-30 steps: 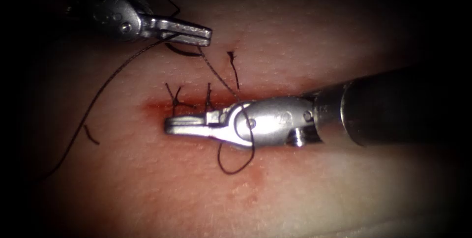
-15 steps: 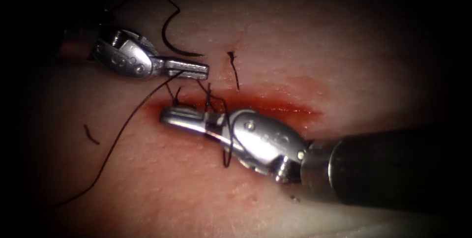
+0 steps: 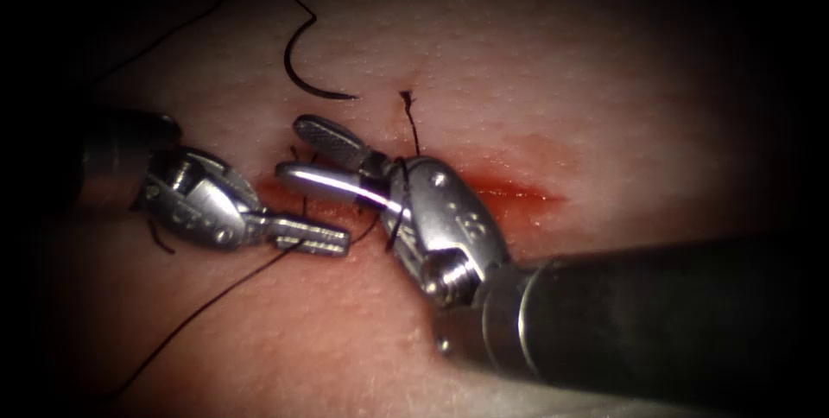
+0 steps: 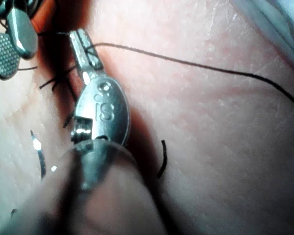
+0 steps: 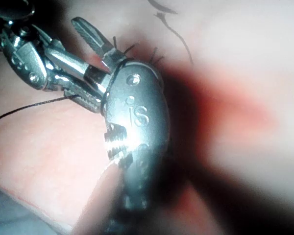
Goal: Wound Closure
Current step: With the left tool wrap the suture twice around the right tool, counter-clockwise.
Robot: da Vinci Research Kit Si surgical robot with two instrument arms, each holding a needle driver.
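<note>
Here the curved needle lies free on the tissue in the upper left of the endoscope frame, above the cut and apart from both tools, held by neither and seemingly not in the tissue.

The left tool sits at centre left just below the cut, its jaws closed on the thread, which runs from the tips down toward the lower left. The right tool comes in from the lower right with its jaws spread apart over the left end of the cut, gripping nothing. A turn of thread seems wrapped round its neck, though the dark strand is hard to follow there.

The jaws are bright polished metal with ridged inner faces. The tissue is pale and pebbled, with red fluid along the cut. Short cut ends of thread stand up near the earlier stitches.

Compared with half a second ago, the left tool has dropped from above the cut to below it, and the right tool's jaws have opened.
</note>
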